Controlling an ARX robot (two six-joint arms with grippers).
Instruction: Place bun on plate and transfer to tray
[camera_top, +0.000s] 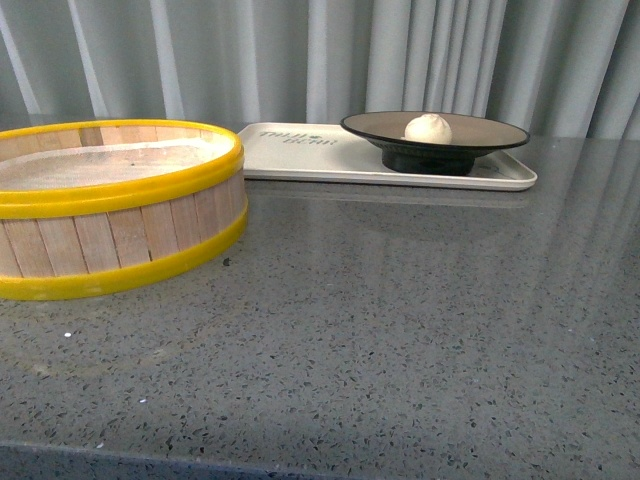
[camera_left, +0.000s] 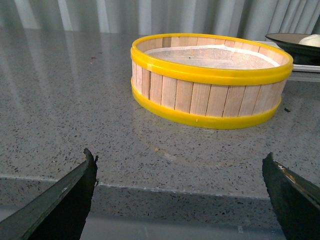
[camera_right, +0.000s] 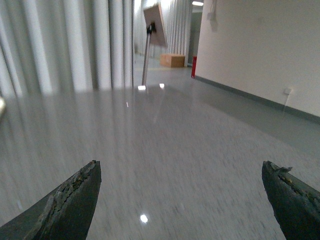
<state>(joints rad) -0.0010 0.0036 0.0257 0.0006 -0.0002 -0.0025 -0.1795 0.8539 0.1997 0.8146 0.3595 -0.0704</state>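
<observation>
The white bun (camera_top: 428, 128) rests inside the beige, black-rimmed plate (camera_top: 480, 131). That plate stands on the cream-white tray (camera_top: 290, 155) at the back of the grey table. In the left wrist view, plate (camera_left: 285, 40) and bun (camera_left: 312, 41) peek in at the frame's edge. My left gripper (camera_left: 180, 172) is open and empty, back at the table's near edge, well apart from the tray. My right gripper (camera_right: 180, 175) is open too, with nothing between its fingers, over bare tabletop. Neither arm shows in the front view.
A wooden steamer basket (camera_top: 110, 205) with yellow bands stands at the left of the speckled table (camera_top: 400, 330); it also fills the left wrist view as the same basket (camera_left: 210, 80). Grey curtains hang behind. A room floor and wall show past the right gripper.
</observation>
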